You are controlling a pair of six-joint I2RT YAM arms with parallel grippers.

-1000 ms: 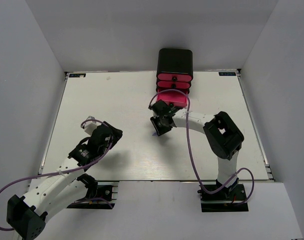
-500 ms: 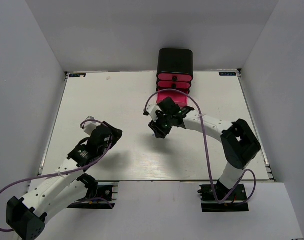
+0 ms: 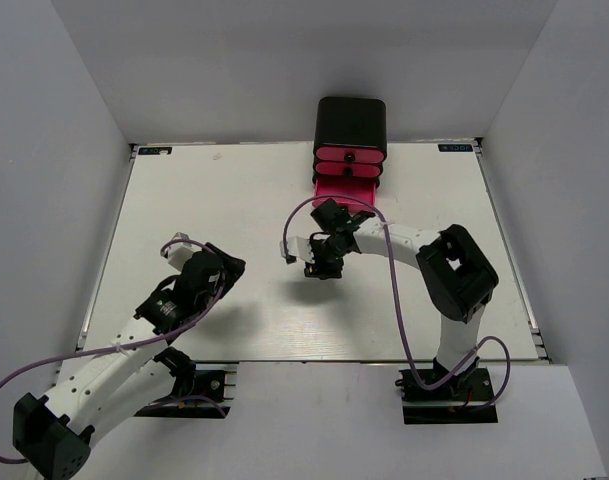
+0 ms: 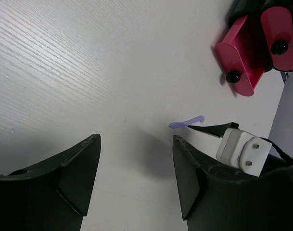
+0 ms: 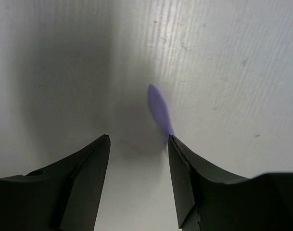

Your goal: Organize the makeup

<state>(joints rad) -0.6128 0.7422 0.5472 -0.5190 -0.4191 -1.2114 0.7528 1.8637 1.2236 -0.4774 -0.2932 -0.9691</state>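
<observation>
The only makeup in view is a thin purple stick [image 5: 158, 108] lying flat on the white table [image 3: 214, 200]. In the left wrist view the purple stick [image 4: 186, 122] pokes out from under the right arm's black finger. My right gripper [image 5: 138, 138] hovers over the stick, open; the stick's near end meets its right fingertip [image 5: 172, 140] and nothing lies between the jaws. From above, the right gripper [image 3: 319, 264] hides the stick. My left gripper [image 4: 135, 139] is open and empty above bare table, well left of the stick; from above the left gripper [image 3: 224, 268] sits at the table's left.
A black box with pink drawers [image 3: 351, 140] stands at the far edge, its lowest drawer [image 3: 341, 188] pulled out just behind the right gripper. The same open drawer [image 4: 240, 57] shows in the left wrist view. White walls enclose the table.
The right gripper's jaws have spread wider and its wrist has turned and shifted slightly over the stick. The left arm has stayed still.
</observation>
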